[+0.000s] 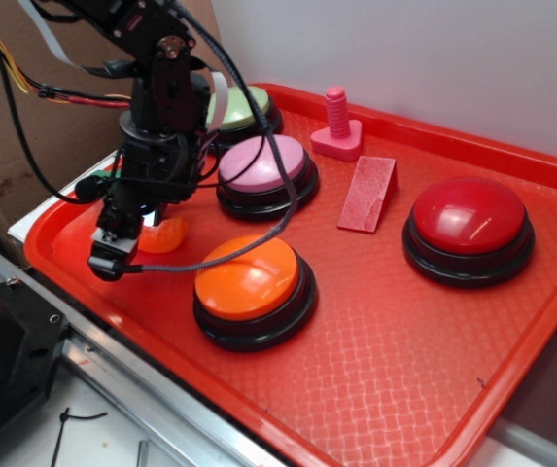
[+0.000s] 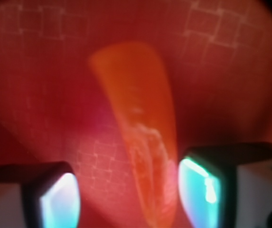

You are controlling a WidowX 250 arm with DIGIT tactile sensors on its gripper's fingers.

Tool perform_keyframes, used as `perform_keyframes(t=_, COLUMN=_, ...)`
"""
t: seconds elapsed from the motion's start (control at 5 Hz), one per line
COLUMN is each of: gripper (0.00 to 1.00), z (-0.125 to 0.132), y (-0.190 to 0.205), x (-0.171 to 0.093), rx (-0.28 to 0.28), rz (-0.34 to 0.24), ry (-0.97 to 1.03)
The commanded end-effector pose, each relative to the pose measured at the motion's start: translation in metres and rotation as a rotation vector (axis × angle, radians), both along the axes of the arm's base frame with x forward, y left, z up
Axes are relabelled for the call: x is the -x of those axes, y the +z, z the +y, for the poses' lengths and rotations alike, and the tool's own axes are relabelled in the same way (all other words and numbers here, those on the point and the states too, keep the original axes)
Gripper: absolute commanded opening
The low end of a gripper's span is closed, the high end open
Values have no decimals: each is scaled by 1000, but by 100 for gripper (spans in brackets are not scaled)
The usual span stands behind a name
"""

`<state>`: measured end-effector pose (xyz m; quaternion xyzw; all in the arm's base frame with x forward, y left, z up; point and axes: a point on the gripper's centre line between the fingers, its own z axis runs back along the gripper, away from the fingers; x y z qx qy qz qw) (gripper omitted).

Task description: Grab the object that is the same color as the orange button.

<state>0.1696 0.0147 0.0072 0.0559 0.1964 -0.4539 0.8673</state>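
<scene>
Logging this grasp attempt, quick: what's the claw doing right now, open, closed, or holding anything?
Claw: open, fingers apart with the orange piece lying between them, close to one finger; not yet clamped.

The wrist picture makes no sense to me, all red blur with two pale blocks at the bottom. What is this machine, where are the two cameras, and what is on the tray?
It is a small black robot arm ending in a two-finger gripper. The exterior picture looks at it from outside; the wrist picture comes from a camera on the arm, looking down past the gripper. The pale blocks are its fingers.

On the red tray stand an orange button, a pink button, a red button and a pale green one, partly hidden, plus a pink bolt and a red wedge.

The blurred orange shape is the small orange piece. The fingers are apart with its near end between them; nothing is held yet.
</scene>
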Motion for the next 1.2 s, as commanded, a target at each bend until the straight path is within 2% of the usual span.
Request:
perform_keyframes(t=0.0, gripper=0, z=4, y=1, x=5, rx=-2, rz=-35, ry=45)
perform_keyframes(t=0.2, gripper=0, z=6, y=9, x=10, rx=-7, rz=-71, ry=112)
perform_keyframes(t=0.4, gripper=0, z=1, y=59, x=22, rx=4, rz=-213, ry=361)
perform_keyframes(t=0.6, gripper=0, z=-24, y=107, x=35, rx=116, rz=-307, ry=616)
perform_keyframes(t=0.8, gripper=0, z=-35, y=158, x=45, rx=188, rz=-380, ry=820)
perform_keyframes(t=1.0, gripper=0, z=-28, y=207, x=54, rx=280, rz=-455, ry=874)
